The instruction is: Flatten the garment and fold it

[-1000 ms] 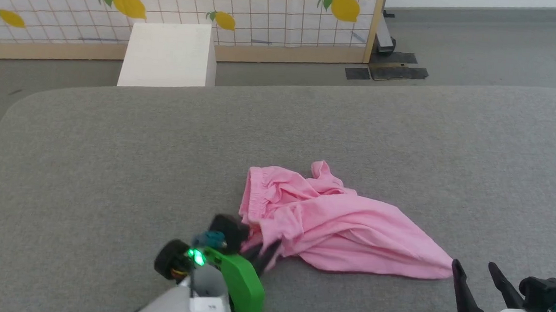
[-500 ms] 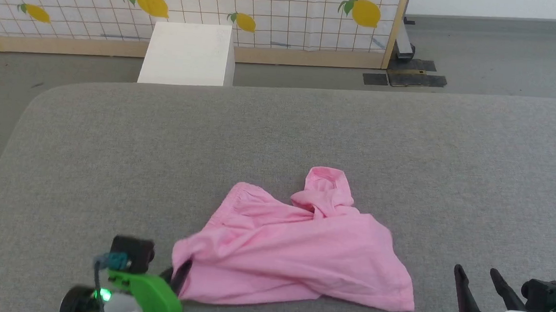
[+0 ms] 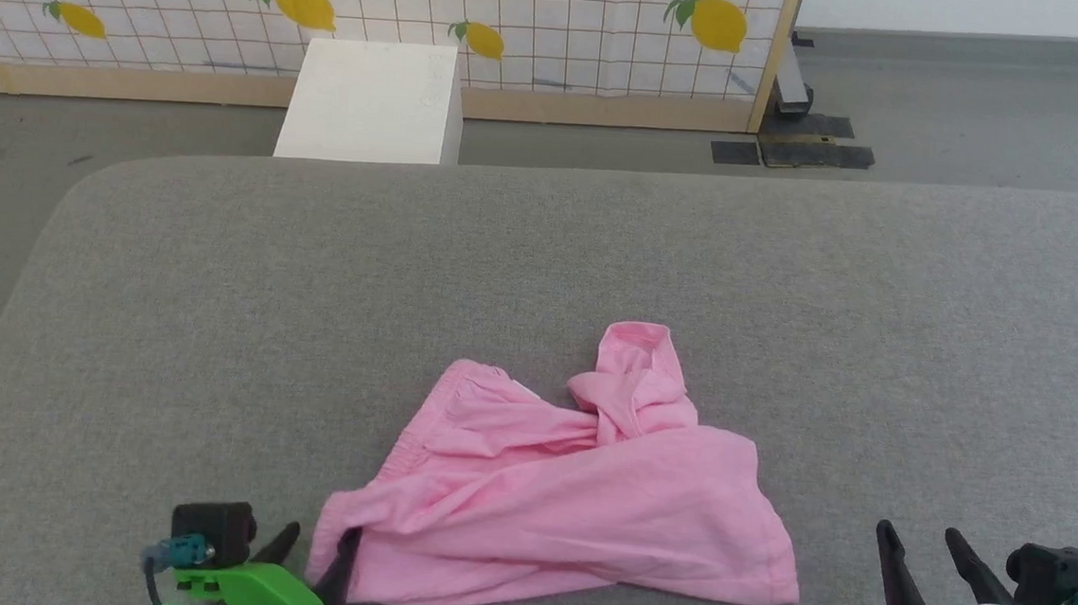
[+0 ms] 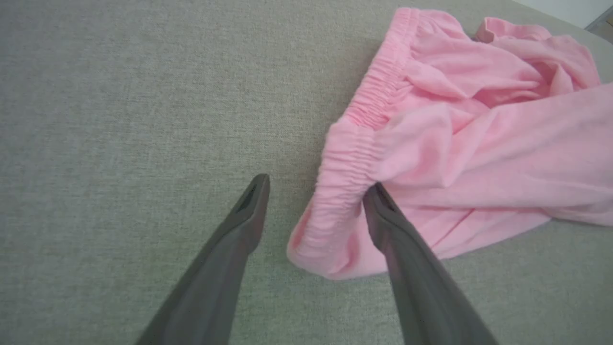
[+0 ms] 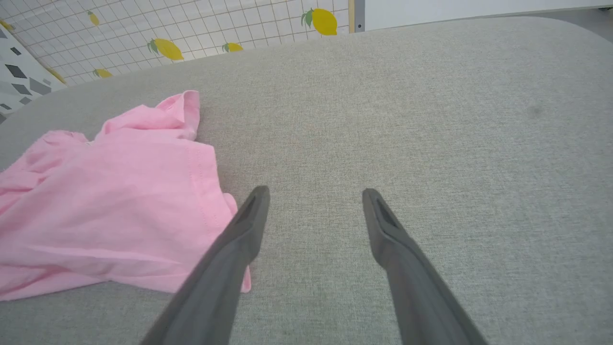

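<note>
The left gripper (image 4: 317, 189) stands wide open in the left wrist view. A gathered, elastic-looking edge of the garment (image 4: 479, 143) lies loose between its two fingers, and the tip of the finger on the right of the frame is tucked against a fold. Nothing is pinched. The head view puts this left gripper (image 3: 312, 557) at the lower left of the frame, at the garment's (image 3: 563, 503) lower-left corner, where the finer contact is too small to read.

The right gripper (image 5: 314, 192) is spread just as wide and holds nothing, with bare grey padded surface (image 5: 431, 120) between its fingers. In its own wrist view the finger on the left overlaps a stitched hem corner of the garment (image 5: 110, 201). The head view settles this: a strip of grey separates the right gripper (image 3: 918, 538), at the lower right, from that corner.

From the head camera the pink cloth lies rumpled at the lower centre of the padded surface (image 3: 542, 265), with a twisted tube of cloth rising toward mid-frame. Beyond the surface's far edge stand a white box (image 3: 373, 101) and a lemon-print screen (image 3: 540, 18).
</note>
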### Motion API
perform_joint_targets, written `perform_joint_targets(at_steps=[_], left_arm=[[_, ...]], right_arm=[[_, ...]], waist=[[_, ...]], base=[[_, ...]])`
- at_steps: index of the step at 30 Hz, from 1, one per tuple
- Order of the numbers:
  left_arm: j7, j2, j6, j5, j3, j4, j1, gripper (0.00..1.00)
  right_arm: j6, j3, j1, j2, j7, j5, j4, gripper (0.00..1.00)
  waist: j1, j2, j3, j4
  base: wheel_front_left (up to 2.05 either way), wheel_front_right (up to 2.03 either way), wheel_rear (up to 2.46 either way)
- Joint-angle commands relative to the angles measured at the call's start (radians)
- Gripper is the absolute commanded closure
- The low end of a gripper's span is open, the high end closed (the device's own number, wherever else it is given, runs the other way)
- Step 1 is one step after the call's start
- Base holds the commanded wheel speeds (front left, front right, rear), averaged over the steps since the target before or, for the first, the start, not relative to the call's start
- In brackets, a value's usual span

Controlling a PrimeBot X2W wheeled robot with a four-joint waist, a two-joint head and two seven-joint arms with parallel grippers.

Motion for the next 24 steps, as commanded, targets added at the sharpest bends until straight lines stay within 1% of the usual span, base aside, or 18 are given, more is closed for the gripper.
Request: perform_joint_targets(at_steps=[1, 5, 8, 15, 19, 24], left_arm=[[-0.026, -0.005, 0.011, 0.013, 0.014, -0.003, -0.001, 0.00], [-0.064, -0.001, 0.034, 0.026, 0.033, -0.025, 0.005, 0.00], [-0.072, 0.012, 0.047, 0.032, 0.044, -0.044, 0.005, 0.00], [-0.045, 0.063, 0.064, 0.041, 0.060, -0.094, -0.004, 0.00], [0.007, 0.093, 0.054, 0.040, 0.049, -0.114, -0.023, 0.00], [0.109, 0.117, 0.017, 0.019, 0.006, -0.115, -0.038, 0.00]], right_arm=[[-0.001, 0.000, 0.011, 0.002, 0.001, 0.011, 0.000, 0.00], [-0.001, -0.002, 0.016, 0.002, 0.002, 0.017, -0.003, 0.00], [-0.001, -0.001, 0.020, 0.002, 0.002, 0.021, -0.004, 0.00], [-0.001, 0.001, 0.025, 0.002, 0.003, 0.027, -0.005, 0.00], [-0.001, 0.002, 0.026, 0.002, 0.005, 0.031, -0.005, 0.00], [-0.001, 0.009, 0.028, 0.002, 0.006, 0.036, -0.002, 0.00]], waist=[[0.0000, 0.0070, -0.003, 0.002], [0.0000, 0.0070, -0.012, 0.007], [0.0000, 0.0070, -0.020, 0.010], [0.0000, 0.0070, -0.034, 0.011], [0.0000, 0.0070, -0.041, 0.010], [0.0000, 0.0070, -0.048, -0.001]], base=[[0.00, 0.00, 0.00], [0.00, 0.00, 0.00], [0.00, 0.00, 0.00], [0.00, 0.00, 0.00], [0.00, 0.00, 0.00], [0.00, 0.00, 0.00]])
